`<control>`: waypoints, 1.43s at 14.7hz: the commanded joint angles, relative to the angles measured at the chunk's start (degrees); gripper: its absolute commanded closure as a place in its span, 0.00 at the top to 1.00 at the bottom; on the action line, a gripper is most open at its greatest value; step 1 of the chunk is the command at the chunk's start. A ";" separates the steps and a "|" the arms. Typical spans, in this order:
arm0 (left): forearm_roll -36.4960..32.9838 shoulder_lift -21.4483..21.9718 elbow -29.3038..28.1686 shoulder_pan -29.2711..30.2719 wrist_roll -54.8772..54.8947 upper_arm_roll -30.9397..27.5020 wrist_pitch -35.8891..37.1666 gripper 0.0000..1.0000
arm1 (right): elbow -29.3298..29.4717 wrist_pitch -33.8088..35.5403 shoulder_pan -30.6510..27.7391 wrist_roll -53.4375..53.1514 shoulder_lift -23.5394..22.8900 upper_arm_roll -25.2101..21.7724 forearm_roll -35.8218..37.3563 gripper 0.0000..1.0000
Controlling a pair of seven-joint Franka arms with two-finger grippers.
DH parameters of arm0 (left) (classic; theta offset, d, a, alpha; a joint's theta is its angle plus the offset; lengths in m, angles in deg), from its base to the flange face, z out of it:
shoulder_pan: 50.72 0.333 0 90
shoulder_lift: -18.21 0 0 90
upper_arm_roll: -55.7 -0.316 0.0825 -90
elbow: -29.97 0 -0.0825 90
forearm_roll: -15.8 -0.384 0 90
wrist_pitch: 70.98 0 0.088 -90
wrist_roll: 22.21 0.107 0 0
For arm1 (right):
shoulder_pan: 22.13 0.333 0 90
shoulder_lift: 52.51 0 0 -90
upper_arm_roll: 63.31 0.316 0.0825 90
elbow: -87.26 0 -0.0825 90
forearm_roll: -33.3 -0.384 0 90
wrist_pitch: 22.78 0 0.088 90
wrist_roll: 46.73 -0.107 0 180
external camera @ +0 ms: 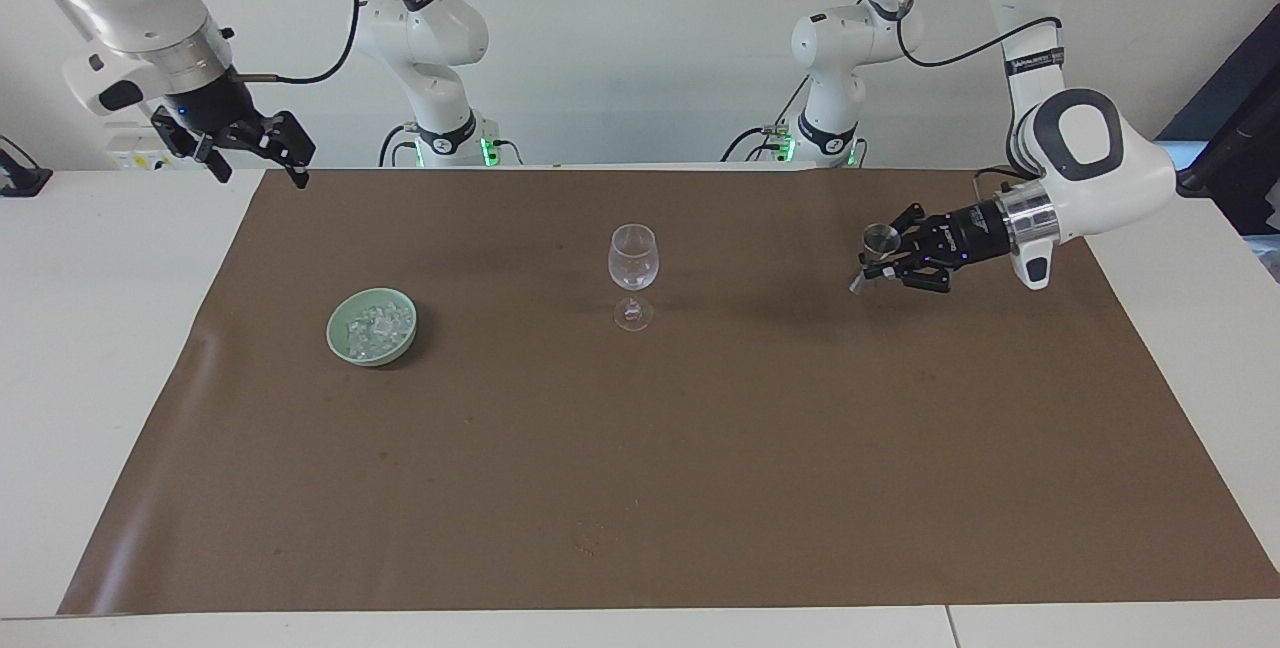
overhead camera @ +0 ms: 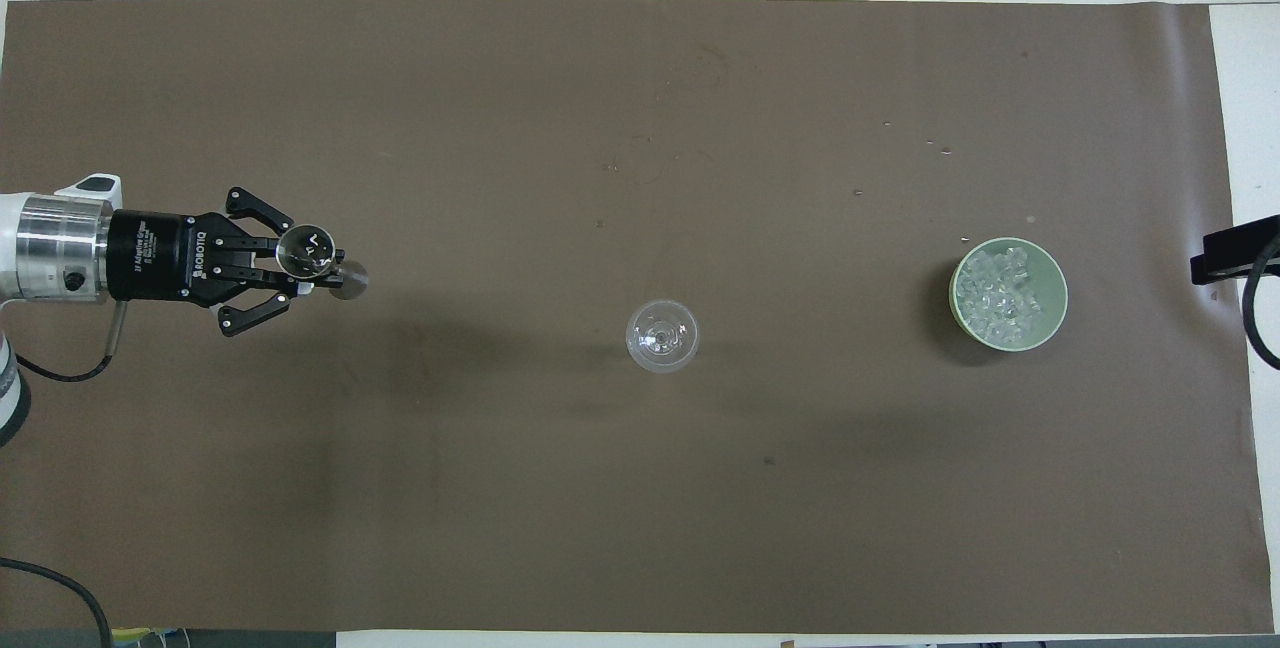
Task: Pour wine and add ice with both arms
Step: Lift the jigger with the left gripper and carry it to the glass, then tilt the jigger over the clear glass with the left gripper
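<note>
Facing view: the left gripper (external camera: 885, 258) is up in the air over the brown mat (external camera: 700, 488) toward the left arm's end of the table, its fingers clamped on a small metal jigger (external camera: 873, 253) — held tilted, wide mouth up. A clear wine glass (external camera: 633, 275) stands upright mid-mat, well apart from the jigger. Toward the right arm's end sits a green bowl (external camera: 372, 326) with the ice (external camera: 376, 327) heaped in it. The right gripper (external camera: 262, 150) hangs high over the table edge at that end, waiting, its fingers apart and holding nothing.

Overhead view: the left gripper (overhead camera: 318, 273) comes in level from the side, pinching the jigger (overhead camera: 318, 259). The glass (overhead camera: 662, 335) stands between it and the bowl (overhead camera: 1052, 320) — the ice (overhead camera: 995, 292) fills the bowl's inside. Only a black bit of the right arm shows at the frame's edge.
</note>
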 commanded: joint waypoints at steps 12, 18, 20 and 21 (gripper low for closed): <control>-6.56 5.32 -1.85 -28.38 -17.56 -0.46 -20.73 0.00 | -0.41 -0.21 -0.55 1.35 0.20 0.06 -0.94 1.00; -18.41 4.27 -0.19 -35.42 -26.96 -0.46 -27.78 0.00 | -0.41 -0.21 -0.55 1.35 0.20 0.06 -0.94 1.00; -23.67 3.74 0.60 -37.26 -29.77 -0.38 -27.87 0.00 | -0.41 -0.30 -0.55 1.35 0.20 0.06 -0.94 1.00; -26.66 3.39 1.56 -38.14 -32.13 -0.46 -27.95 0.00 | -0.41 -0.21 -0.55 1.35 0.20 0.06 -0.94 1.00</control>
